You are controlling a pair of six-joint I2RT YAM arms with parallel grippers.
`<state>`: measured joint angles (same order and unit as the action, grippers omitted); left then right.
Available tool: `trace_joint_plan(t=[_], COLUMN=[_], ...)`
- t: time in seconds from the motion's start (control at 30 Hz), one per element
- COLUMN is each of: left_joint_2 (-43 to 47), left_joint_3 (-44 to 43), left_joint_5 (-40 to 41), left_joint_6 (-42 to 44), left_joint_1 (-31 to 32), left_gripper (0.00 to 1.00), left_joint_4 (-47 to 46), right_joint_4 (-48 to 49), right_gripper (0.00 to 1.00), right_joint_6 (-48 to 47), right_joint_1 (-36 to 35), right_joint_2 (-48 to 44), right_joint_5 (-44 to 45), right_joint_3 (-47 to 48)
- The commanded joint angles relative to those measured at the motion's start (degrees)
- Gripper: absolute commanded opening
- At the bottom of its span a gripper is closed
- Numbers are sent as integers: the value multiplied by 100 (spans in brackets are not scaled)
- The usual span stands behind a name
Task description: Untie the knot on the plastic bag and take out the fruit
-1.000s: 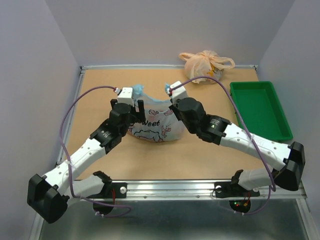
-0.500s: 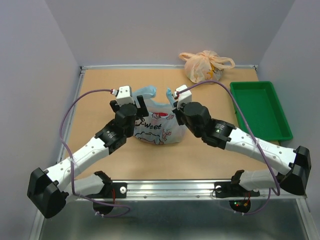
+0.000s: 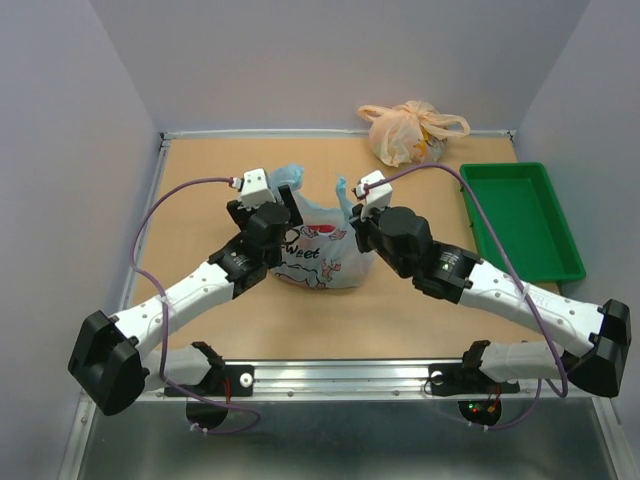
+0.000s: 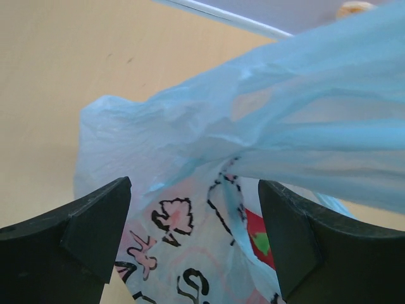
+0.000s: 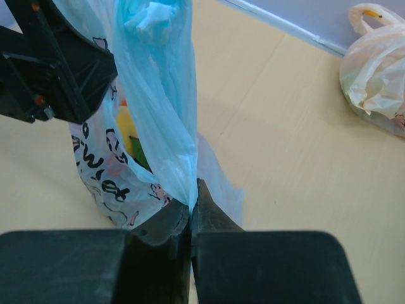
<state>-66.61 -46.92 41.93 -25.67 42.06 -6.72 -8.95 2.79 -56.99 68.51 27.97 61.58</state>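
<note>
The light blue plastic bag with cartoon print stands between my two grippers at mid-table. My right gripper is shut on a strip of its light blue handle plastic, pulled taut upward. A crumpled bunch tops that strip; I cannot tell if the knot still holds. My left gripper is open, its fingers either side of the bag's printed wall, with a stretched blue band above. Yellow and green fruit shows through the plastic.
A tied peach-orange bag lies at the back edge, also in the right wrist view. A green tray stands at the right. The left gripper's body sits close beside the held strip.
Both grippers have moved only slightly with the bag. The bag now stands taller and narrower, its handles drawn up between the grippers.
</note>
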Motion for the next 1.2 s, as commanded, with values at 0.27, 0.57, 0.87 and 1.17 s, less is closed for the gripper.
trace_joint_plan(t=[0.27, 0.57, 0.87, 1.17], left_joint_2=[-221, -255, -1056, -187], left_joint_3=[-187, -606, -2760, -1473], left_joint_5=[457, -711, -2303, -3297], left_joint_6=[-333, 53, 888, 775], left_joint_1=[-1268, -2684, -3178, -3178], left_gripper=[86, 39, 0, 0], left_joint_4=[-75, -75, 365, -13], right_joint_4=[429, 771, 999, 939], right_gripper=[1, 1, 1, 1], right_joint_6=[108, 204, 240, 46], right_joint_1=[4, 784, 2271, 2263], right_joint_2=[-558, -435, 250, 120], right_joint_5=[709, 782, -300, -1889], right_joint_3=[-489, -770, 502, 111])
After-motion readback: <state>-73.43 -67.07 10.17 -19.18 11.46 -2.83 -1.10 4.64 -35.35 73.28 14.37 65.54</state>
